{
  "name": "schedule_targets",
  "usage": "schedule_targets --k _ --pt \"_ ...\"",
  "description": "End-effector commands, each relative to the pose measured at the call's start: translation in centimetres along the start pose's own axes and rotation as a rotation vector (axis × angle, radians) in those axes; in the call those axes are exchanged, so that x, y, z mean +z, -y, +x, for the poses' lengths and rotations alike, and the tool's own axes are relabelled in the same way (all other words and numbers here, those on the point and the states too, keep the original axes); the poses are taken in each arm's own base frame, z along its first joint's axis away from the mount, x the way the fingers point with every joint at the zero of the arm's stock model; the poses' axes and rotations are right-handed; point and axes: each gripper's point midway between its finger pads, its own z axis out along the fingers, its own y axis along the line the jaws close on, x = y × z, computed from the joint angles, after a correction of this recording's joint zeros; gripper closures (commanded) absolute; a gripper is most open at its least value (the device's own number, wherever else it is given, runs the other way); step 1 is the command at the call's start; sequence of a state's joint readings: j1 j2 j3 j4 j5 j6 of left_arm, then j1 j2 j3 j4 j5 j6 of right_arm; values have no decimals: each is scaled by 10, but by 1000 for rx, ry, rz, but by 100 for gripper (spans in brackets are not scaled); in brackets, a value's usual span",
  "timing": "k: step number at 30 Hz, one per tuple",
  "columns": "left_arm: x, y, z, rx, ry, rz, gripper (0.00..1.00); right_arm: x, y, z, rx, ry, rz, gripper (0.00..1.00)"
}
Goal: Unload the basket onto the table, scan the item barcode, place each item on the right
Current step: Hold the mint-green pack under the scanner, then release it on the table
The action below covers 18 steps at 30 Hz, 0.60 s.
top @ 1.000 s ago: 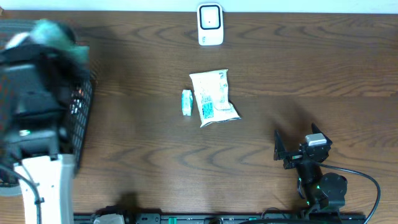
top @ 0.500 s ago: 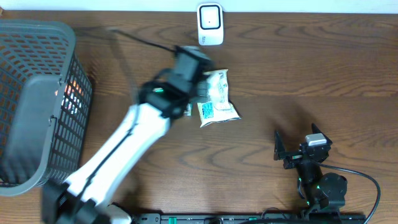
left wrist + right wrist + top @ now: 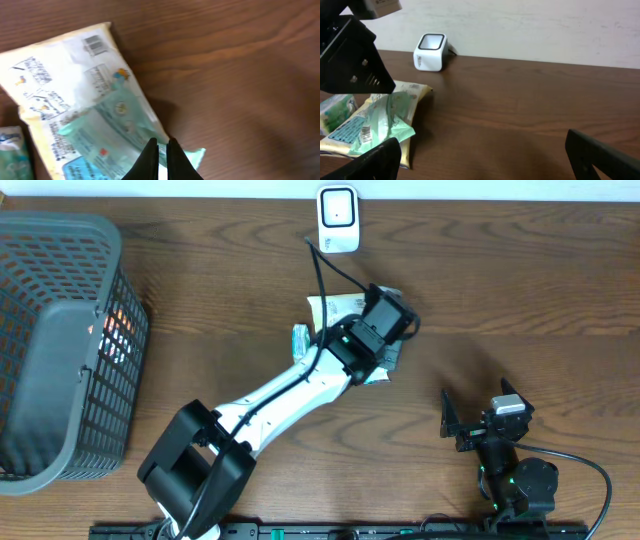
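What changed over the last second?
The left arm swung from over the basket across to the snack packet. The left fingers are now closed on a teal pouch, held above it. The packet, small pack, scanner and basket stayed put. The right fingers stayed open and unmoved.

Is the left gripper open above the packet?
No, the left gripper is shut, its jaws nearly touching, over the lower edge of the packet.

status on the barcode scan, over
Left gripper shut on teal pouch, held over snack packet. Right gripper open, idle. Barcode faces up. Small teal pack beside it; scanner unobstructed.
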<state>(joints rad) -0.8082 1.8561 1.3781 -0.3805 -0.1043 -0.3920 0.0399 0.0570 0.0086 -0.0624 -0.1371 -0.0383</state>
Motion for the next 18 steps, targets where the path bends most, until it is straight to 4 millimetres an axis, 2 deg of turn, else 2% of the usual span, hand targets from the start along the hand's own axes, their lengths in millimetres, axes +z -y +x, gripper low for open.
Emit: schedule_targets --k 1,6,8,12,14,16,18 --pt "-4 1 -9 3 28 -7 92 0 -1 1 -13 0 -1 1" --pt "-4 -6 -6 4 15 -34 93 0 -1 1 -13 0 -1 1" --pt "-5 -22 -3 -11 11 -112 92 0 -1 1 -13 0 -1 1" --pt "-11 -70 -2 -106 21 -312 93 0 -1 1 -13 0 -1 1" --pt "-11 -90 0 -148 3 -356 93 0 -1 1 -13 0 -1 1" --pt "-8 -102 5 -194 -23 -372 93 0 -1 1 -13 0 -1 1" --pt "0 -102 11 -214 -68 -333 93 0 -1 1 -13 0 -1 1"
